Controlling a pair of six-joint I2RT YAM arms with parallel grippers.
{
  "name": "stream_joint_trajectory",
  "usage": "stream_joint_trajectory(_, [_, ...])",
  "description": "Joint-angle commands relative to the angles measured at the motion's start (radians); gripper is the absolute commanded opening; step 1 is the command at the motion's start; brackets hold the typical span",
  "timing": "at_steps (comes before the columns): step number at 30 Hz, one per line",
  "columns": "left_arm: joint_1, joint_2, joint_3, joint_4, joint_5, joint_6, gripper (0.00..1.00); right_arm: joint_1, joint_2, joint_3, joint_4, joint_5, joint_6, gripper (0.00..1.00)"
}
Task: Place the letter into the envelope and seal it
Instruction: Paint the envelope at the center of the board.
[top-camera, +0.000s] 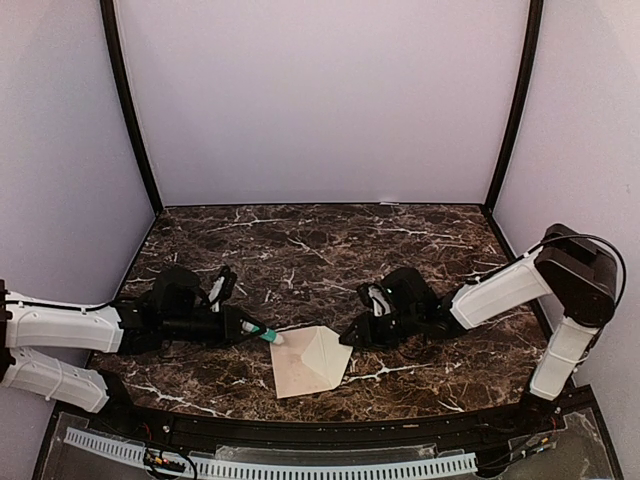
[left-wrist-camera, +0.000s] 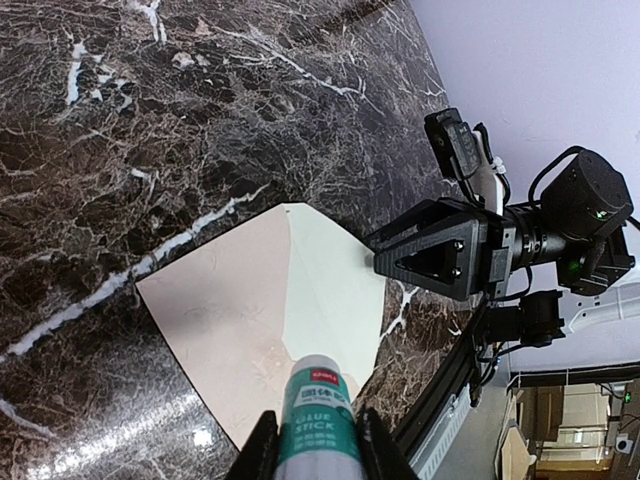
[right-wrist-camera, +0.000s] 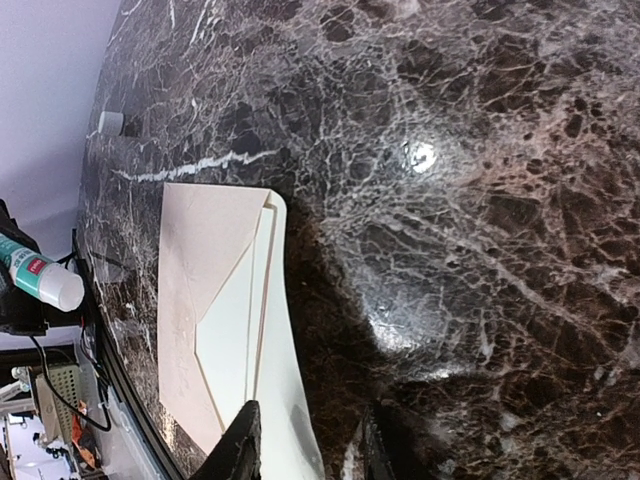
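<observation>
The cream envelope (top-camera: 310, 360) lies flat near the table's front edge. Its pale triangular flap (right-wrist-camera: 290, 390) is open and points toward my right gripper (right-wrist-camera: 312, 450). That gripper's jaws stand apart with the flap's edge running between them, one finger (right-wrist-camera: 240, 450) over the paper. My left gripper (left-wrist-camera: 318, 440) is shut on a green and white glue stick (left-wrist-camera: 318, 415), whose uncapped tip hovers over the envelope's (left-wrist-camera: 220, 320) left side. I cannot tell the letter apart from the envelope; it is hidden.
The dark marble table (top-camera: 330, 250) is walled by white panels on three sides. A small pale cap-like object (right-wrist-camera: 110, 122) sits on the table beyond the envelope. A black rail (top-camera: 300, 430) runs along the front edge.
</observation>
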Motion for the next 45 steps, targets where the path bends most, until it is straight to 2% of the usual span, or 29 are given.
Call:
stream_joint_trajectory(1, [-0.004,0.011,0.004,0.024,0.008,0.009,0.00,0.015,0.029,-0.011,0.061,-0.030,0.021,0.30])
stream_joint_trajectory(4, [-0.005,0.025,0.010,0.013,-0.006,0.017,0.00,0.022,0.041,-0.004,0.064,-0.027,0.032,0.22])
stream_joint_trajectory(9, [-0.023,0.052,0.036,-0.034,-0.064,0.047,0.00,0.024,0.036,-0.003,0.058,-0.009,0.046,0.00])
stream_joint_trajectory(15, [-0.051,0.092,0.055,-0.029,-0.114,0.069,0.00,0.027,0.031,0.002,0.033,0.011,0.042,0.00])
stream_joint_trajectory(27, [-0.073,0.204,0.105,0.020,-0.094,0.087,0.00,0.036,0.036,0.025,-0.004,0.030,0.030,0.00])
stream_joint_trajectory(45, [-0.099,0.299,0.173,-0.064,-0.088,0.129,0.00,0.041,0.045,0.037,-0.025,0.044,0.025,0.00])
